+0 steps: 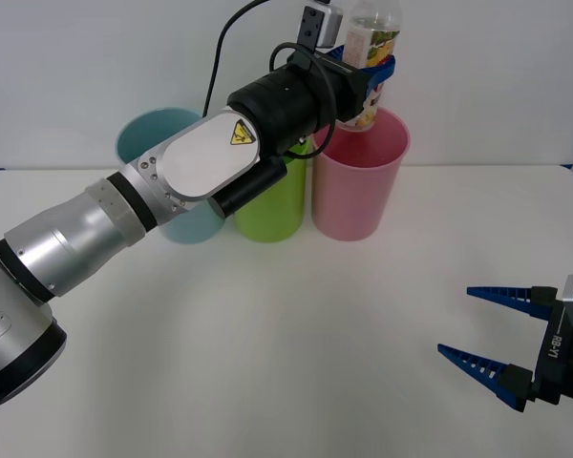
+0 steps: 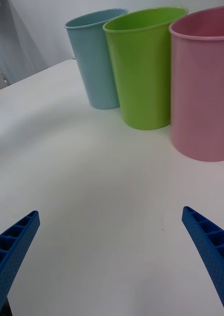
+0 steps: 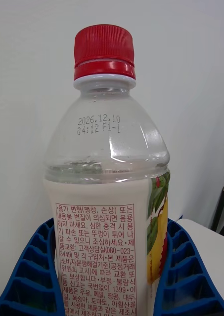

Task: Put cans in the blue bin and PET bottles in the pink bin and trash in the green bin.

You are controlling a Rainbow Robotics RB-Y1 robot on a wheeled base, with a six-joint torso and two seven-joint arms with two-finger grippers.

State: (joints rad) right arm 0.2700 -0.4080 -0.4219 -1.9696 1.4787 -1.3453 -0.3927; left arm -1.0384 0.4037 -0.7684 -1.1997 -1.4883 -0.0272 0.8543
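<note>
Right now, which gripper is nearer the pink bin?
Left. The left gripper holds the PET bottle just above the pink bin; the right gripper sits open, low over the table's near right.

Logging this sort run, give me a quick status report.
Left gripper shut on PET bottle, upright above the pink bin. Right gripper open, idle low at the table's right. Nothing blocking the drop.

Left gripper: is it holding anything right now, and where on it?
Yes. The left gripper holds the bottle upright by its labelled body, fingers on either side, above the pink bin. The right gripper is open, holding nothing.
</note>
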